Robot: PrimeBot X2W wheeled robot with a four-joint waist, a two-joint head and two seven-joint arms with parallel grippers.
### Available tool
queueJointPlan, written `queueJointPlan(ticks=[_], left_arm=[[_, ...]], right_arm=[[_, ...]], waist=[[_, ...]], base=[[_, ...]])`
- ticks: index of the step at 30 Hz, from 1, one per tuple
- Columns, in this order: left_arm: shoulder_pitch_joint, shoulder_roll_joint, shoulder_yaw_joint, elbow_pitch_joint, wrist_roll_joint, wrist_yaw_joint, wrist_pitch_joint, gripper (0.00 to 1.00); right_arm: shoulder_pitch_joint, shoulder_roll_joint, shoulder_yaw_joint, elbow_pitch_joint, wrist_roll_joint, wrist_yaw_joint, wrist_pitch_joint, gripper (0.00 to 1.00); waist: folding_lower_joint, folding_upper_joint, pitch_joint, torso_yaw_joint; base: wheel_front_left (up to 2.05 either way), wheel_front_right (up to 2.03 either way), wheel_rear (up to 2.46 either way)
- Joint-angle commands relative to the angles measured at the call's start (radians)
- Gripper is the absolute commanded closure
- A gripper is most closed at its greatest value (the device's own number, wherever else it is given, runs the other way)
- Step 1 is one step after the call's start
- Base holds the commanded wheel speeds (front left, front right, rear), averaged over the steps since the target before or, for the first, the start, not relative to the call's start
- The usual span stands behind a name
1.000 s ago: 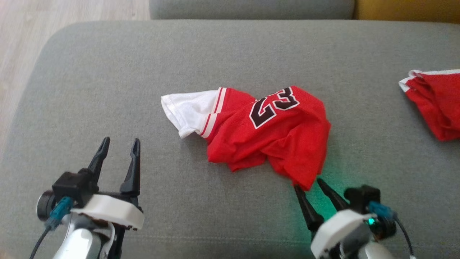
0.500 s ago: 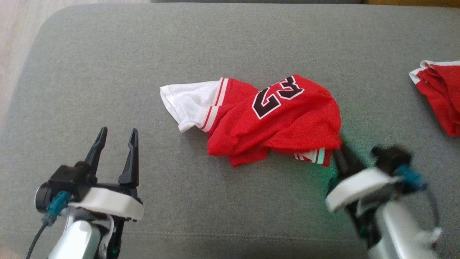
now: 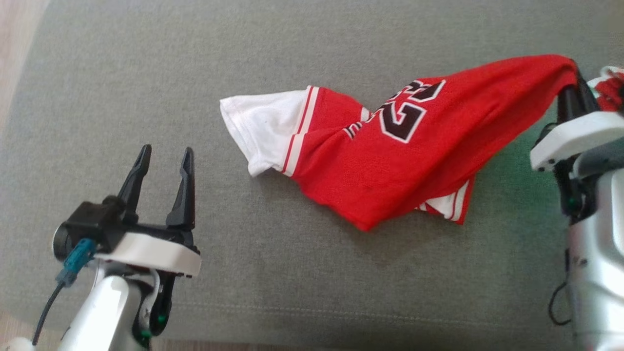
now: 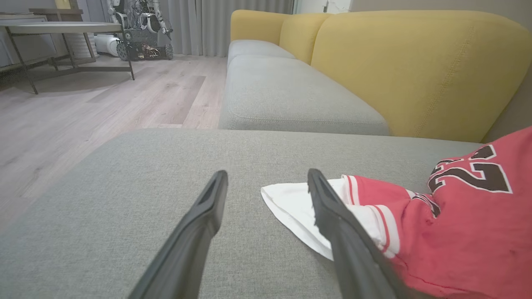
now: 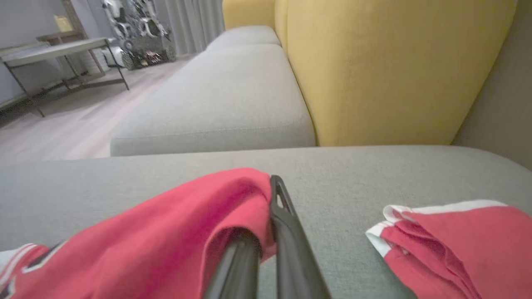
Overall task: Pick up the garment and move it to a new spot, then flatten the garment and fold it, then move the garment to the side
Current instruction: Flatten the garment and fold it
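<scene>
**Operator:** Report the position of the task item.

**Technician:** The red fabric jersey with black numerals (image 3: 390, 161) lies on the grey fabric cushion (image 3: 146, 73), from the centre to the right in the head view. Its white sleeve (image 3: 258, 131) rests flat on the cushion at the left end. The right end is raised off the cushion and drawn taut up to the right pincer. The numerals face upward.

**Operator:** State of the right pincer?

**Technician:** The right pincer (image 3: 574, 90) is pressed together, pinching a red corner of the jersey. In the right wrist view (image 5: 266, 232) the cloth drapes over one finger, and the other finger lies bare against it. The pinched corner hangs above the cushion.

**Operator:** State of the left pincer?

**Technician:** The left pincer (image 3: 165, 156) is spread and holds nothing. It sits over the front left part of the cushion, apart from the white sleeve. In the left wrist view (image 4: 267, 178) the sleeve lies beyond the right-hand finger. Contact with the cushion: cannot tell.

**Operator:** Other items?

**Technician:** A second red garment with white trim (image 5: 457, 241) lies crumpled on the same cushion, to the right of the right pincer and apart from the jersey. A yellow upholstered backrest (image 5: 395, 62) stands behind the cushion. A pale wooden floor (image 4: 83, 108) lies to the left.
</scene>
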Motion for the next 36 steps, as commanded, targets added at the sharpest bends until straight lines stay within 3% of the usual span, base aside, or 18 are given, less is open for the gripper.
queueJointPlan(ticks=[1, 4, 5, 6, 10, 15, 30, 36], left_arm=[[-0.051, 0.014, 0.039, -0.026, 0.0, -0.002, -0.009, 0.0], [-0.064, 0.005, 0.042, -0.02, 0.003, -0.009, -0.011, 0.0], [-0.066, 0.003, 0.044, -0.018, 0.004, -0.011, -0.012, 0.0], [-0.068, 0.001, 0.045, -0.016, 0.005, -0.013, -0.012, 0.0], [-0.064, -0.006, 0.065, -0.017, 0.015, -0.014, -0.013, 0.0], [-0.044, -0.011, 0.088, -0.03, 0.029, -0.018, -0.013, 0.0], [0.053, 0.003, 0.111, -0.028, 0.041, -0.007, -0.013, 0.0], [0.085, 0.009, 0.104, -0.027, 0.042, 0.001, -0.003, 0.0]], right_arm=[[-0.048, -0.016, 0.011, 0.006, -0.008, 0.007, -0.008, 1.0], [-0.098, -0.043, -0.003, 0.153, -0.022, 0.007, -0.022, 1.0], [-0.111, -0.049, -0.004, 0.199, -0.029, 0.007, -0.026, 0.73], [-0.125, -0.05, 0.0, 0.232, -0.033, 0.007, -0.039, 0.0], [-0.15, -0.034, 0.04, 0.307, -0.035, 0.007, -0.108, 0.0], [-0.086, -0.021, 0.078, 0.267, -0.029, 0.007, -0.154, 0.0], [0.315, 0.048, 0.103, -0.267, -0.025, 0.007, -0.071, 0.0], [0.429, 0.053, 0.128, -0.383, -0.008, 0.007, -0.04, 0.0]], waist=[[-0.0001, 0.0, 0.019, 0.014], [-0.0001, 0.0, 0.036, 0.023], [-0.0001, 0.0, 0.038, 0.025], [-0.0001, 0.0, 0.04, 0.026], [-0.0001, 0.0, 0.031, 0.01], [-0.0001, 0.0, -0.005, -0.016], [-0.0001, 0.0, -0.124, -0.066], [-0.0001, 0.0, -0.16, -0.072]], base=[[0.0, 0.0, 0.0], [0.0, 0.0, 0.0], [0.0, 0.0, 0.0], [0.0, 0.0, 0.0], [0.0, 0.0, 0.0], [0.0, 0.0, 0.0], [0.0, 0.0, 0.0], [0.0, 0.0, 0.0]])
